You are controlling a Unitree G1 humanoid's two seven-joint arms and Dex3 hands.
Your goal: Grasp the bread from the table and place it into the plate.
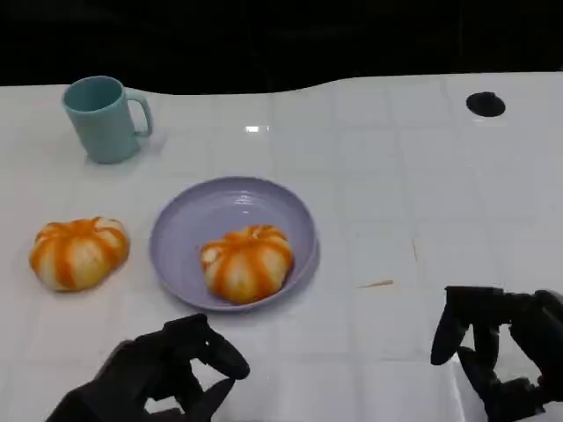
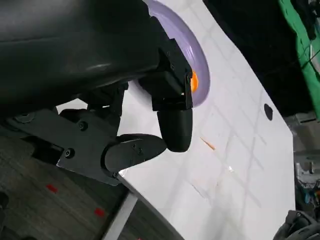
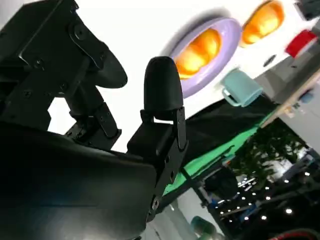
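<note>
Head view gives me the layout: one bread roll (image 1: 246,262) already sits in the lavender plate (image 1: 180,224), toward its near rim, while a second bread roll (image 1: 79,253) lies on the white table (image 1: 396,202) just to the plate's left, apart from it. I take that second roll as the piece left to move, so the task looks partly done. My left hand (image 1: 171,369) hovers low at the near edge, close to the plate, its fingers curled loosely inward and holding nothing; my right hand (image 1: 501,347) hangs at the near right, well away from both rolls, its fingers bent but parted, also holding nothing. Both rolls are domed and ribbed like small pumpkins, with orange stripes over pale crust and a matte, soft-looking skin that should give under a squeeze. The plate is shallow, smooth and round. A teal mug (image 1: 103,118) with a handle stands at the far left, clear of my likely reach path.
</note>
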